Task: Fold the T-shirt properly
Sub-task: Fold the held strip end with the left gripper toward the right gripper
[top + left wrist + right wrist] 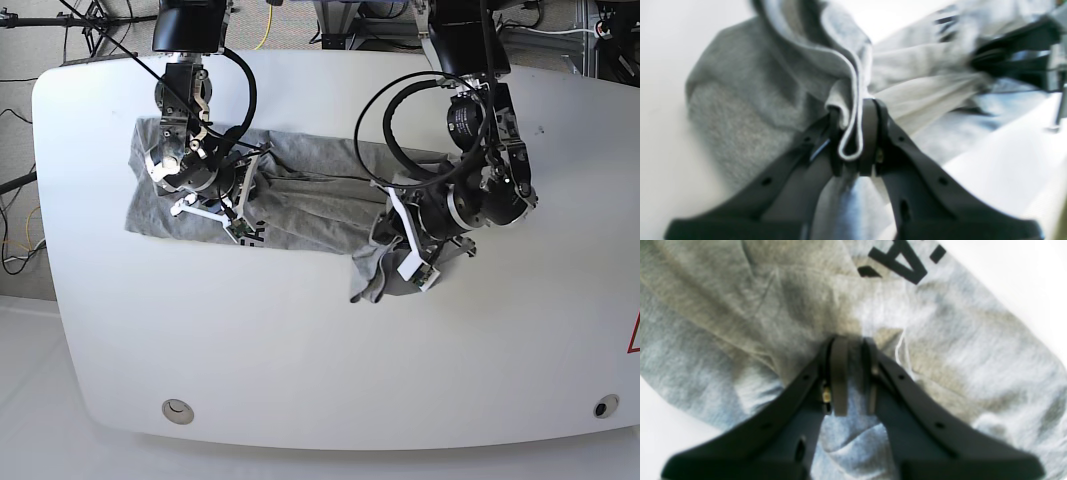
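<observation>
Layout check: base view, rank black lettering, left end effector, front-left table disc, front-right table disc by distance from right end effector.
1. Black lettering, on the T-shirt beside it.
2. Left end effector, across the shirt.
3. Front-left disc, near table edge.
4. Front-right disc, far corner.

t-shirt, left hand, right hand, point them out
T-shirt (300,205), base view, flat middle of the cloth.
left hand (853,133), left wrist view, between fingertips pinching a hem.
right hand (851,373), right wrist view, between fingertips.
</observation>
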Robot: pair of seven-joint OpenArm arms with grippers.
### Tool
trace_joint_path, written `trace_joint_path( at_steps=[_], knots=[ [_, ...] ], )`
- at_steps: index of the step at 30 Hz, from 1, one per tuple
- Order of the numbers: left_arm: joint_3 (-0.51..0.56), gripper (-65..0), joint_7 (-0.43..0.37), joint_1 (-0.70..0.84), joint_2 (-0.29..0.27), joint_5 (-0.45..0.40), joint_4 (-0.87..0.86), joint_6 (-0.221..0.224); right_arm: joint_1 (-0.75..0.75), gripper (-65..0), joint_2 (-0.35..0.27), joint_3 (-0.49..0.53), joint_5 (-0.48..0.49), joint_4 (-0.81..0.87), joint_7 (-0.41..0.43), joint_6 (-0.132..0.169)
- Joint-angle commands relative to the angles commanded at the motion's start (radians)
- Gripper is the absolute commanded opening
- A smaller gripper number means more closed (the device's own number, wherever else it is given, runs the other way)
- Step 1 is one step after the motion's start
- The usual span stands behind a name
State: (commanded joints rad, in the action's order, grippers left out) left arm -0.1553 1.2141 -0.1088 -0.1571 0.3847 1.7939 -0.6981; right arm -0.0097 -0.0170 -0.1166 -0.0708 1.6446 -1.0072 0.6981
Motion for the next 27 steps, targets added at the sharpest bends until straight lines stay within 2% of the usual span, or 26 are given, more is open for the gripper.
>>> trace_joint_path(
  at_steps=[18,24,27],
  knots=[
    [0.086,-61.8,-0.023,0.002,0.0,0.108,-0.024,0.0,0.004,-57.3,-0.001,0.007,-0.004,-0.004,0.013,0.0],
    [0.087,-60.8,-0.076,0.007,0.029,0.109,-0.066,0.0,0.003,-57.3,0.0,0.005,-0.004,-0.003,0.012,0.0],
    [0.08,-61.1,-0.14,0.02,0.039,0.081,-0.09,0.0,0.006,-57.5,-0.001,-0.001,-0.011,-0.003,0.011,0.0]
  ],
)
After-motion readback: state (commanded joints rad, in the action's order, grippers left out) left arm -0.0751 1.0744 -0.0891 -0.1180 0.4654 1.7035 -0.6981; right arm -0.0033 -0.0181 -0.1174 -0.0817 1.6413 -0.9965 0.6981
